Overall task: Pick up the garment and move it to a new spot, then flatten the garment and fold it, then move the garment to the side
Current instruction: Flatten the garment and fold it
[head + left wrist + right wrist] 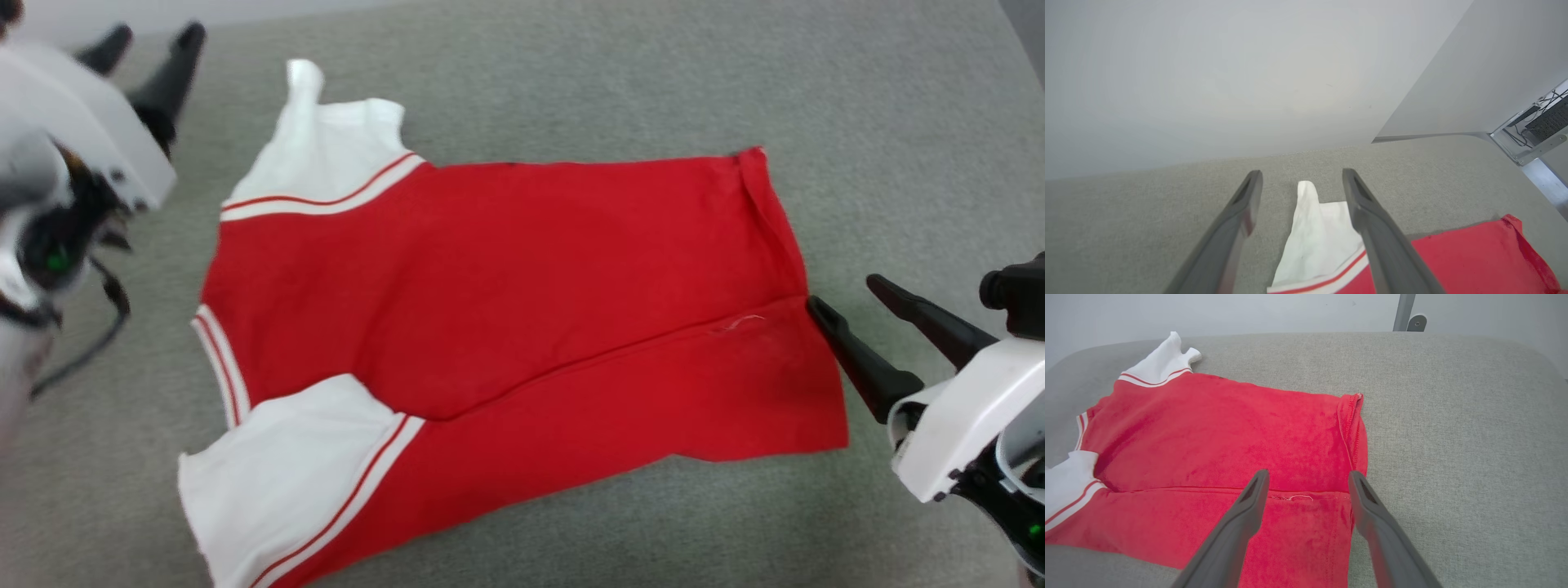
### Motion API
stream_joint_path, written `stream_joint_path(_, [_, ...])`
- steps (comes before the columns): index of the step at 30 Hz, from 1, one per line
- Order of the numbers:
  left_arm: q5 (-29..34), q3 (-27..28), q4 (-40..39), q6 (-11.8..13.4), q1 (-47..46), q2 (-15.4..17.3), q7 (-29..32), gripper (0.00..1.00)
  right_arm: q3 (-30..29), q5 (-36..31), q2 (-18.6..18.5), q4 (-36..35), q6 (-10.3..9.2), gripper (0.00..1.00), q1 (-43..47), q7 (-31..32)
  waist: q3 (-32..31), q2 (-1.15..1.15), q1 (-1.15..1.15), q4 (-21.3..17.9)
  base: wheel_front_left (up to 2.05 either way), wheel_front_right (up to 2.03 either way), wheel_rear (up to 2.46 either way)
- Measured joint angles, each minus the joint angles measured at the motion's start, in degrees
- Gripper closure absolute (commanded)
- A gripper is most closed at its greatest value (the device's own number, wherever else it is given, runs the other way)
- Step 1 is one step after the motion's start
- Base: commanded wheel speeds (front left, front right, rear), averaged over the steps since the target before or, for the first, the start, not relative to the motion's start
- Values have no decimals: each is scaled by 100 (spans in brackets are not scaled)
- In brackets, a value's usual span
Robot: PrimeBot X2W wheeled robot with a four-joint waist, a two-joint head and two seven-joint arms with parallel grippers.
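Garment (506,286) is lying spread on the grey padded bench (898,122), plain red side up, with the near long edge seemingly folded in along a crease. So the fold step is looking underway, not done. Left gripper (157,33) is hovering by the far white sleeve (326,139), jaws apart, holding nothing. Right gripper (843,292) is sitting just beside the hem (775,220), jaws apart, also empty. Next move is likely calling for pinching the far sleeve and the far hem corner, then bringing that edge over the middle.

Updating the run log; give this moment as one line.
garment spread on grey surface | left gripper jaws open, near far sleeve | right gripper jaws open, at hem
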Motion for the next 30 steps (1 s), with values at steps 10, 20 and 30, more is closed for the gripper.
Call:
stream_joint_path(10, [326,-814,2352,-1031,-1584,-282,1421,0,323,-25,144,274,0,0,-196,-396,430,0,0,-508,0,0,0])
stream_joint_path(20, [232,-1216,3477,-1403,-2286,-591,2619,0,493,-2,154,545,0,0,-361,-567,767,0,0,-784,0,0,0])
stream_joint_path(30, [225,-1412,3787,-1502,-2420,-709,2407,100,526,-1,141,571,0,0,-541,-589,868,0,0,-763,0,0,0])
